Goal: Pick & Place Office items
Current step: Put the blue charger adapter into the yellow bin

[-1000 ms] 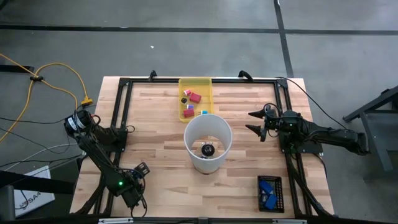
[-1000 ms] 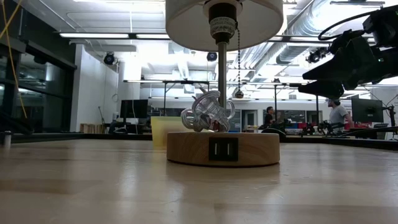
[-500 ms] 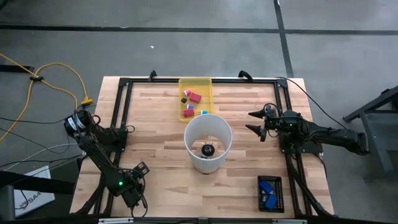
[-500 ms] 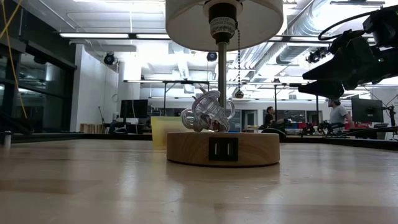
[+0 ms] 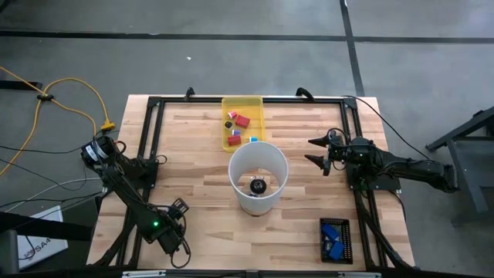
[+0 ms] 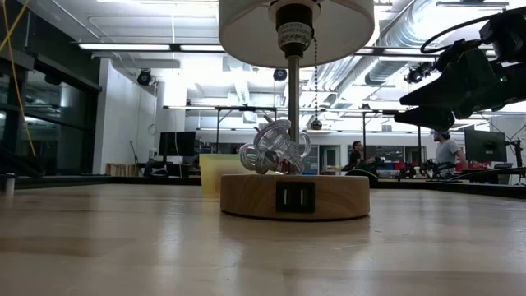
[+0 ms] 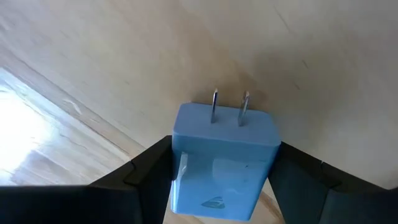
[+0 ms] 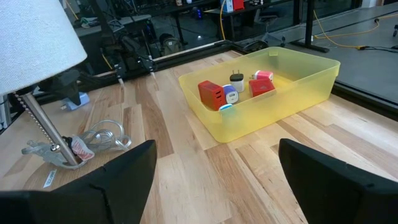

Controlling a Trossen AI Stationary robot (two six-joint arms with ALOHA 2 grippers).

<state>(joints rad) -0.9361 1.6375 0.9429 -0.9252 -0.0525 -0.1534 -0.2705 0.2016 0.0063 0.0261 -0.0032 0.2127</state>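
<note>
Clearly, a light-blue plug adapter [image 7: 222, 163] with two metal prongs sits clamped between the fingers of the left end effector [image 7: 222, 180], prongs pointing away from the wrist, above bare wood. From above, that left end effector [image 5: 179, 210] is at the near-left corner of the table [image 5: 193, 162], well apart from everything else. More small office pieces, red, pink, purple and cyan [image 8: 233, 91], lie together inside the yellow tray [image 8: 298, 93], which sits at the far edge of the table, about mid-width; in the high view the same pieces [image 5: 238, 127] show as a loose cluster in the tray [image 5: 258, 104]. Two bigger bright-blue items [image 5: 333, 238] rest on a dark pad at the near-right corner. Just near of the tray stands a lamp with a white round shade [image 5: 258, 176]; the low view shows its wooden base [image 6: 294, 197] with a bundled clear cord [image 6: 275, 148] on top. The right end effector [image 5: 316, 150] hovers at the right side of the table, level with the lamp, its fingers spread apart and holding nothing.
</note>
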